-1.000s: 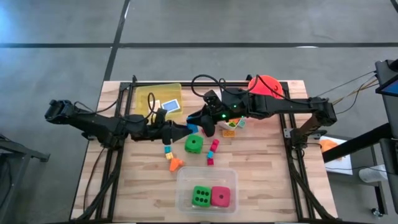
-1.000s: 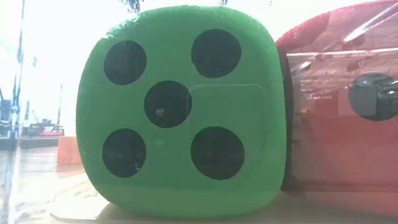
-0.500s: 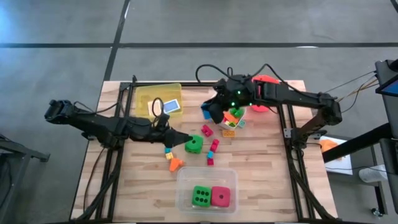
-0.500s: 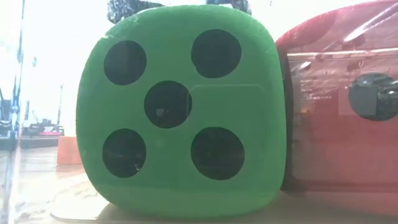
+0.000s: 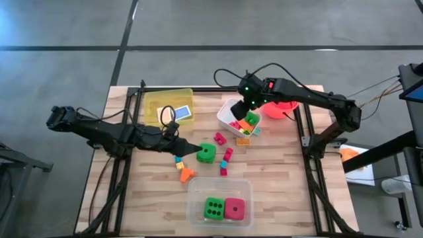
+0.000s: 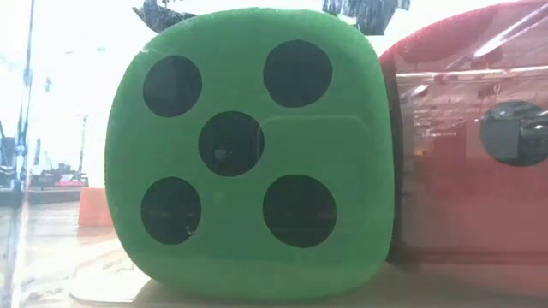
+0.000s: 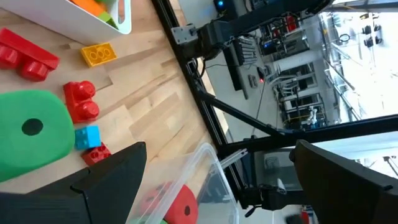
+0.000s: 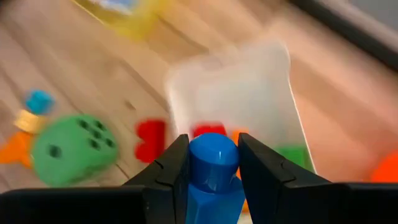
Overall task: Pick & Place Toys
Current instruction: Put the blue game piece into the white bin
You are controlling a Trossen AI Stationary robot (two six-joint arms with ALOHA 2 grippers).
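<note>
Overhead view of a wooden table point(image 5: 277, 178) with two dark arms. The right gripper point(image 8: 211, 163) is over the white tub point(image 5: 232, 111) at about 1 o'clock from the table's centre; its fingers are clenched on a blue block point(image 8: 214, 165), which the right wrist view shows pinched between the two dark pads. The white tub holds green, orange and pink blocks.

The left gripper point(image 5: 192, 151) is held high near the table's centre, its fingers spread wide and grasping nothing, its tip just beside a loose green die point(image 5: 206, 153) at its 3 o'clock. In the left wrist view the two dark fingers point(image 7: 106, 180) stand well apart with the clear tub's edge and the table frame between them.

Loose toys on the table: a red block point(image 5: 219, 139) at 1 to 2 o'clock of the loose die; a column of red and pink blocks point(image 5: 226, 160) at its 4 o'clock; a yellow block point(image 5: 244, 140) just at the tub's 6 o'clock; small blue and yellow blocks point(image 5: 178, 162) and an orange piece point(image 5: 186, 174) at the die's 7 o'clock.

A clear tub point(image 5: 220, 202) at the table's 6 o'clock edge contains a second green die point(image 5: 213, 209) and a pink die point(image 5: 234, 209) side by side, touching; the low view shows these two pressed close to the lens. A yellow tub point(image 5: 158, 102) at 11 o'clock holds a flat blue tile point(image 5: 183, 113). An orange-red bucket point(image 5: 283, 109) sits at the white tub's 3 o'clock, partly hidden by the right arm.
</note>
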